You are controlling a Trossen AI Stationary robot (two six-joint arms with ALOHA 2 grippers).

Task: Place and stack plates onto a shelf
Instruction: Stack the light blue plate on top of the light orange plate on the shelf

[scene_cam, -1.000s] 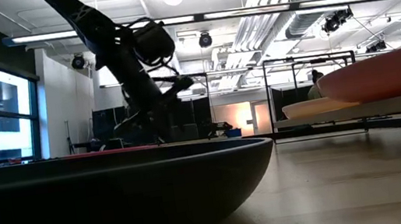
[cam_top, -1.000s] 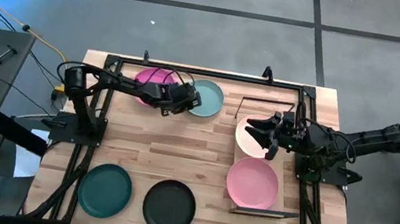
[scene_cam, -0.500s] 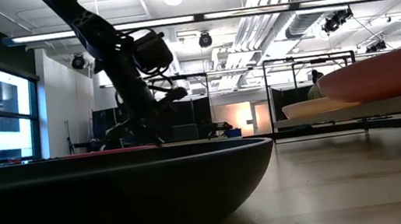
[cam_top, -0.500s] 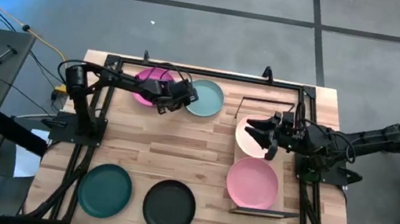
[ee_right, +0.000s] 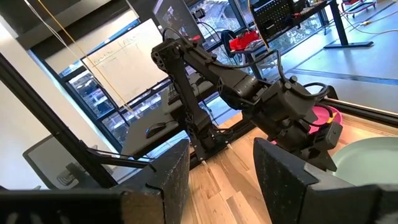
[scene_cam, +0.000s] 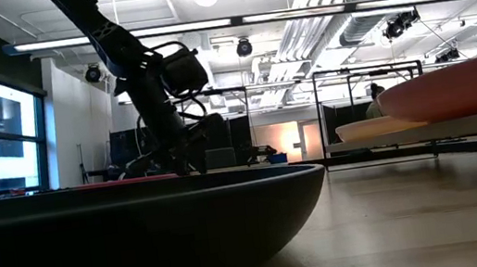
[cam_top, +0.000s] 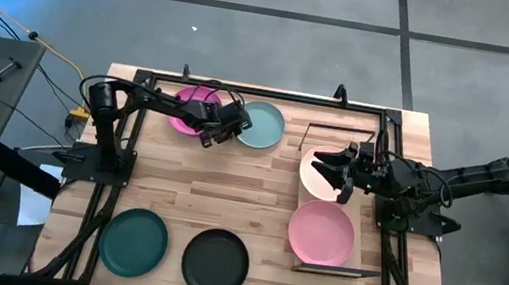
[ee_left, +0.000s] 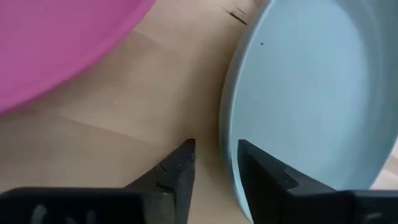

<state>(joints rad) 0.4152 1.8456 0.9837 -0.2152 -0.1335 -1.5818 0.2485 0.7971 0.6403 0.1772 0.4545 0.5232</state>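
A plank tabletop (cam_top: pixel 226 199) fills the scene, a concrete floor around it and an open workshop beyond; on the shelf (cam_top: pixel 309 264) at the right lie a cream plate (cam_top: pixel 315 175) and a light pink plate (cam_top: pixel 321 231), side by side, while a dark green plate (cam_top: pixel 133 242) and a black plate (cam_top: pixel 215 263) wait at the near edge. The left gripper (ee_left: pixel 214 163) is low at the far side, its fingers parted and straddling the rim of the pale teal plate (ee_left: pixel 311 93); one finger is over the plate's bowl, the other outside on bare wood; the magenta plate (ee_left: pixel 56 43) lies just beside, behind the outer finger. To do this well, I judge it should close squarely on the rim, then lift before travelling, so the plate does not drag against its neighbour. The right gripper (ee_right: pixel 214 168) hovers above the cream plate, open and empty.
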